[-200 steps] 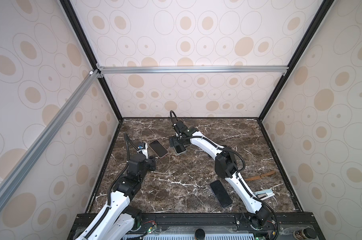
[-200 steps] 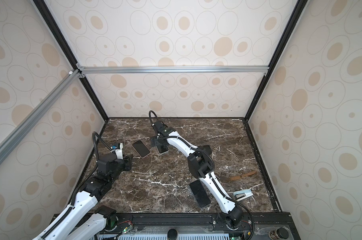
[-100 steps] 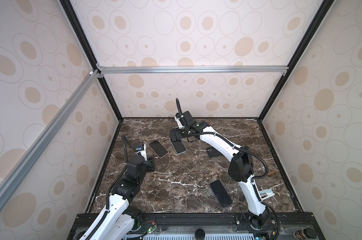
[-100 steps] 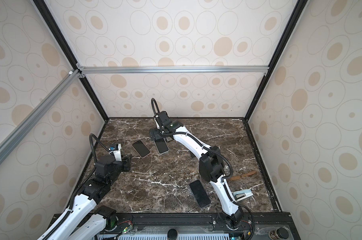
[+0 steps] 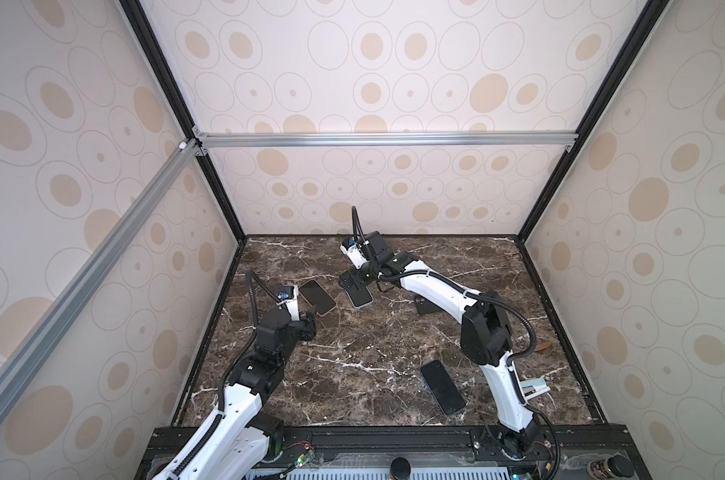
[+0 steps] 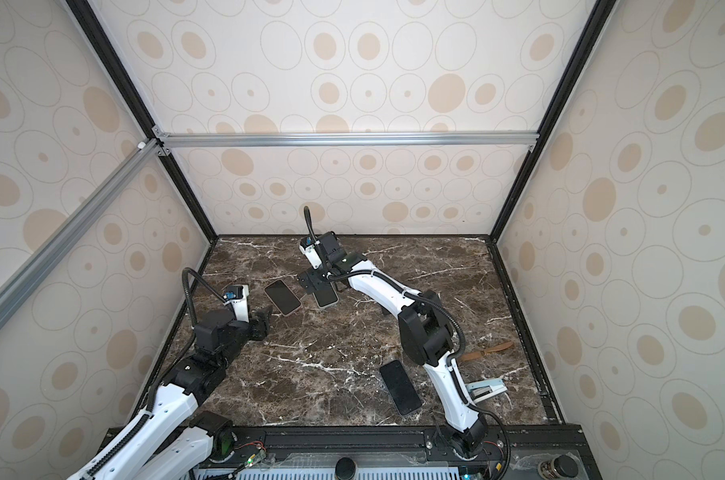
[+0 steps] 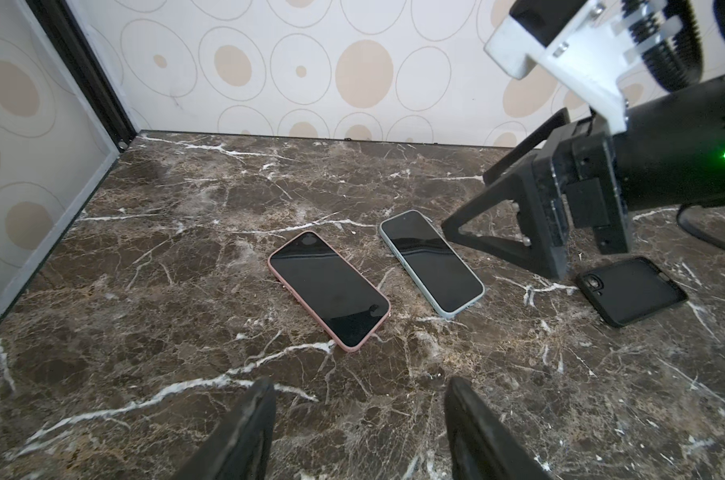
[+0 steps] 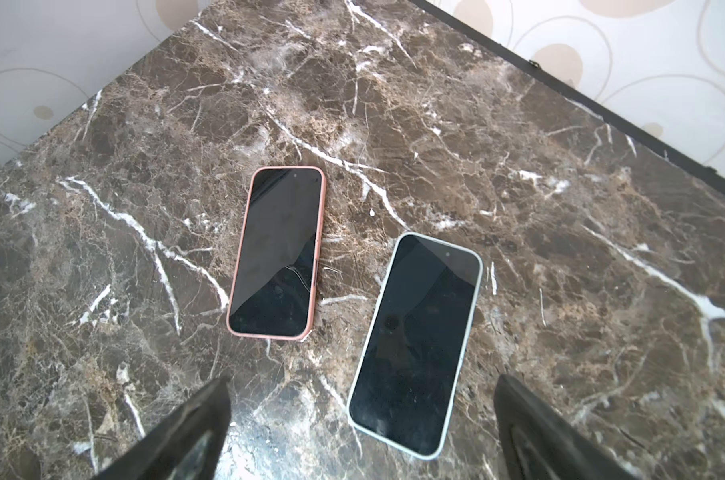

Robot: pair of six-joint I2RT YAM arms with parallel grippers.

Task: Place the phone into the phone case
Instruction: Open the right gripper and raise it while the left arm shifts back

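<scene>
bright diffuse light, faint soft shadows, sharp focus, wide-angle bending at edges

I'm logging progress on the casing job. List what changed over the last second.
The right gripper, jaws open, rose from the blue-cased phone as its elbow swung up, uncovering the empty black case. Nothing was taken hold of or let go. The left gripper kept about its place, jaws open. The blue-cased phone, the pink-cased phone and the bare phone near the front lie where they were.
</scene>
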